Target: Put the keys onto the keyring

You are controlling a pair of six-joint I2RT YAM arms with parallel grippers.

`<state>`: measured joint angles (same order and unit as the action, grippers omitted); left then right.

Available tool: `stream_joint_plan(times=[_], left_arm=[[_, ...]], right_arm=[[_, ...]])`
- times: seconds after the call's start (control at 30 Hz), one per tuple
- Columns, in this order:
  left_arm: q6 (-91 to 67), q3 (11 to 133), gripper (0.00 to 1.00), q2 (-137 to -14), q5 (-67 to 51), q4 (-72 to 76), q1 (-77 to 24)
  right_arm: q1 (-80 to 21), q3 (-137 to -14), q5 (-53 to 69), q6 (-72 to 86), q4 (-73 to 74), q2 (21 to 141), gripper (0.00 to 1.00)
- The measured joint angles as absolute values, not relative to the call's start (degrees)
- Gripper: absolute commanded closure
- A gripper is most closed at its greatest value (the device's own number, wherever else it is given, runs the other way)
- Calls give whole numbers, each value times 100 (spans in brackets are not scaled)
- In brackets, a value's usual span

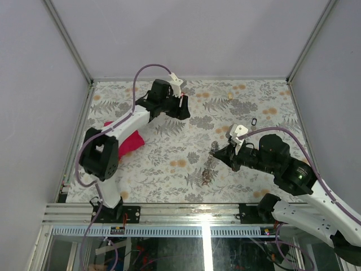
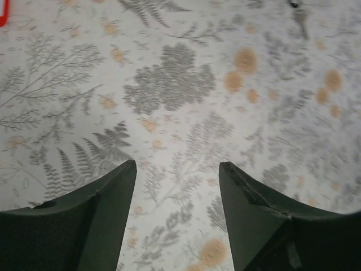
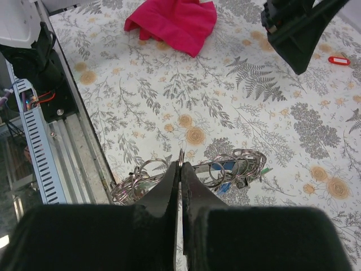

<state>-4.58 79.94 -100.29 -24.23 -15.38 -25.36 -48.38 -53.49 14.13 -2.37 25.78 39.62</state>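
Observation:
My right gripper is shut on the thin edge of the keyring, a tangle of silver rings with keys held up above the table. Blue and green tags show among the rings. Far back on the table, my left gripper hangs open over bare patterned cloth, nothing between its fingers. A red-tagged key lies beside it, just entering the left wrist view at the top left corner. A black-tagged key lies loose behind my right gripper.
A magenta cloth lies crumpled at the left, beside the left arm. A small cream tag rests at the back. A metal rail runs along the table's near edge. Walls enclose the table.

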Motion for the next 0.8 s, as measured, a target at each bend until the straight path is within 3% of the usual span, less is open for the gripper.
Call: stream_joint_plan(times=[0.5, 0.8], left_arm=[[-54, 11638, 37, -13559, -1155, -1671, -2023], [226, 12674, 36, -14704, -902, -1634, -1750]], right_arm=[[-4838, -5111, 1116, 349, 2244, 3903, 99], [-4838, -5111, 1094, 508, 2239, 4051, 100]])
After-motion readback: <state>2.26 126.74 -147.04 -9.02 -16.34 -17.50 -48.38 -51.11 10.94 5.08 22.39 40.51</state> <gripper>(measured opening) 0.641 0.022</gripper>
